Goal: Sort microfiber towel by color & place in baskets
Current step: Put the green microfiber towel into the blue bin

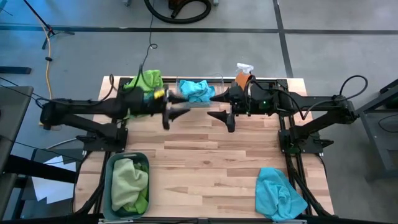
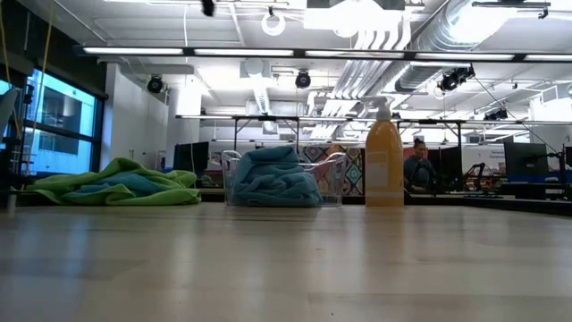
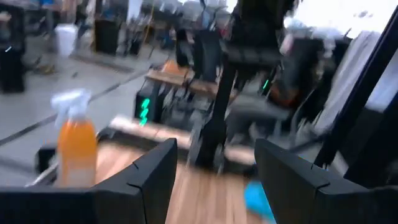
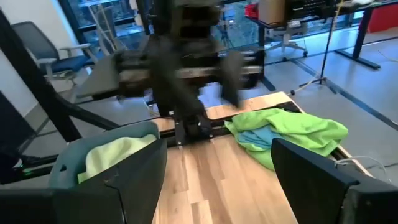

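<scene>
The wooden table (image 1: 205, 162) holds the sorting job partway done. At its near left corner the teal-grey basket (image 1: 111, 180) has lime green towels (image 1: 129, 185) in it; the clear basket (image 2: 332, 170) at the far edge holds a blue towel (image 1: 197, 91). A green-and-blue pile (image 1: 144, 82) lies at the far left, and a loose blue towel (image 1: 278, 194) at the near right corner.

The left gripper (image 1: 169, 112) hangs beside the clear basket, fingers spread and empty (apparently just after a drop). The right gripper (image 1: 225, 117) waits opposite, open and empty. Next comes another pick, probably from the pile.
</scene>
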Tool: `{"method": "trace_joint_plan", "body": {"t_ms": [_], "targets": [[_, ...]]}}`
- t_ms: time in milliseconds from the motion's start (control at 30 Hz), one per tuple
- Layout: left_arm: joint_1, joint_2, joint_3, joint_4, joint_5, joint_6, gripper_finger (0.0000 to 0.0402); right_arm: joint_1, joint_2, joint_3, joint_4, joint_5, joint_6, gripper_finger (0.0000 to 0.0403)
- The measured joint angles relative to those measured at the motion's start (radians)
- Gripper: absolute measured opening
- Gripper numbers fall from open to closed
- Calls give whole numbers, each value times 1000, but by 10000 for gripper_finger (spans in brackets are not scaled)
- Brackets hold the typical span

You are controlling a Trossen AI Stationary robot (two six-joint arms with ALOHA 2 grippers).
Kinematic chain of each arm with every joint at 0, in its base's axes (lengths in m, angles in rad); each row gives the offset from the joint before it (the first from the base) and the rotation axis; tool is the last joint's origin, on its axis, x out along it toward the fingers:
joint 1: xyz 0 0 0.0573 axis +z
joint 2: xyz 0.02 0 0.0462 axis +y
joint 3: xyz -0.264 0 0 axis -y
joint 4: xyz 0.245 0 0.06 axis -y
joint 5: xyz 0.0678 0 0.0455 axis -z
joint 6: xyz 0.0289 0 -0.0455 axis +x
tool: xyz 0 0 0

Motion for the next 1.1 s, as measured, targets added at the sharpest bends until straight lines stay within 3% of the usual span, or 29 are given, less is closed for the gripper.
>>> {"method": "trace_joint_plan", "body": {"t_ms": [133, 267, 467, 633, 733, 867, 1000, 1100], "targets": [[112, 60, -5, 88, 164, -75, 205, -12, 0, 0, -12, -7, -16, 287], [136, 99, -6, 96, 227, -93, 205, -39, 0, -1, -112, -41, -46, 287], [137, 120, -6, 88, 151, -96, 205, -146, 1, -148, -192, -277, -75, 287], [159, 108, -5, -9, 10, -146, 205, -233, -1, -299, -5, -456, -97, 287], [190, 94, -3, -194, -53, -249, 205, -268, -1, -344, 94, -527, -76, 287], [314, 108, 43, -608, -78, -376, 205, -297, -2, -357, 117, -539, -39, 287], [503, 151, 104, -941, -56, -306, 205, -301, -2, -357, 155, -530, -14, 287], [635, 190, 127, -1069, -57, -241, 205, -301, -2, -357, 223, -507, 26, 287]]}}
